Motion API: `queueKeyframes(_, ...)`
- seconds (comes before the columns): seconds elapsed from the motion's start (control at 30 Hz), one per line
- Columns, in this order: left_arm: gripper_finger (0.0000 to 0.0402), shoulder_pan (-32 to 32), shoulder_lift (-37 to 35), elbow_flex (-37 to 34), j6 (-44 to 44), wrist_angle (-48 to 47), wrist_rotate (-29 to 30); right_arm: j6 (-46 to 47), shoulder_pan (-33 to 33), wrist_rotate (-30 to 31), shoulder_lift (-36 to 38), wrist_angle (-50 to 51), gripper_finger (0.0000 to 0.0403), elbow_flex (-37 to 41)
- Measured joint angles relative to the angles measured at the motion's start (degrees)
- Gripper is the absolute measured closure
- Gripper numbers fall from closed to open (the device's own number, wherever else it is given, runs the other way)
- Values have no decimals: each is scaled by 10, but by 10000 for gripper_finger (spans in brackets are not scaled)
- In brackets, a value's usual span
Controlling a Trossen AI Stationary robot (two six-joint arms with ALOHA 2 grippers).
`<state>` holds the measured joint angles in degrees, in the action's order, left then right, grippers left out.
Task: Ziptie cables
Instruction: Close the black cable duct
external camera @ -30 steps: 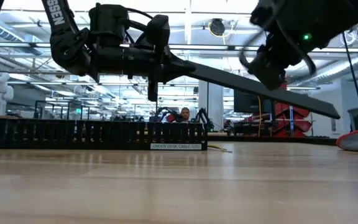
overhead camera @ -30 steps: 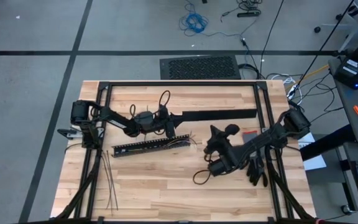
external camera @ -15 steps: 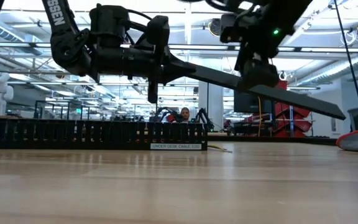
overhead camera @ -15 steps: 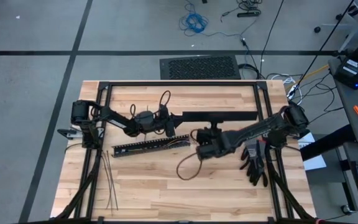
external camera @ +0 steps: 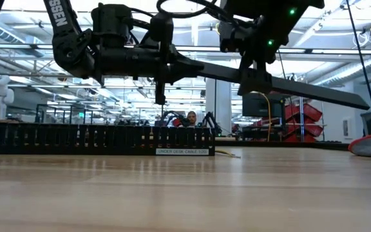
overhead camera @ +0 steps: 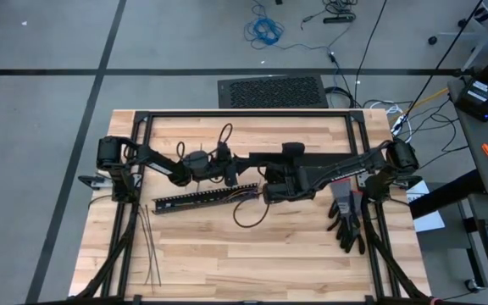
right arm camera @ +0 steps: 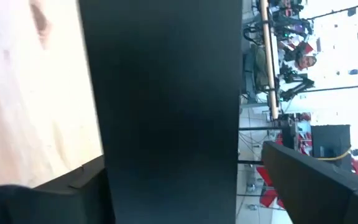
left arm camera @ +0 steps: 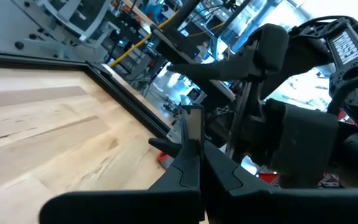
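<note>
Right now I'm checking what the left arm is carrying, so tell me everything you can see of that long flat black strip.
The long flat black strip is a thin, matte, plastic-looking bar. It is held off the table: the low view shows it slanting in the air above the wood. The left gripper is shut on one end. The right gripper sits over its middle; contact cannot be told. It lies beyond the slotted duct.

table (overhead camera: 227,263): wood | slotted duct (overhead camera: 203,199) mid-left | zipties (overhead camera: 148,241) front-left | black gloves (overhead camera: 347,222) right
</note>
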<state>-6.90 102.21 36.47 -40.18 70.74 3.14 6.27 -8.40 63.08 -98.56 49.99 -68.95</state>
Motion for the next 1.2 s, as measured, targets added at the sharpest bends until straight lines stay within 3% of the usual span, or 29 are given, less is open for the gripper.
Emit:
queueKeyframes(0.1, 401, 0, 0, 0, 0, 0, 0, 0, -3, -4, 0, -2, 91, 0)
queueKeyframes(0.3, 401, 0, 0, 0, 0, 0, -1, 1, 0, -36, 0, -4, 197, 0)
queueKeyframes(0.6, 401, 0, 0, 0, 1, -3, -3, -6, 5, -56, 0, -5, 199, 0)
queueKeyframes(0.73, 392, -1, 0, 0, 40, -11, -4, -13, 5, -63, 0, -4, 199, 0)
queueKeyframes(1.0, 344, -1, 0, 0, 221, -14, -45, -24, 6, -115, 0, 46, 199, -33)
queueKeyframes(1.2, 289, -2, 0, 0, 251, 24, -100, -24, 14, -148, 0, 84, 199, -62)
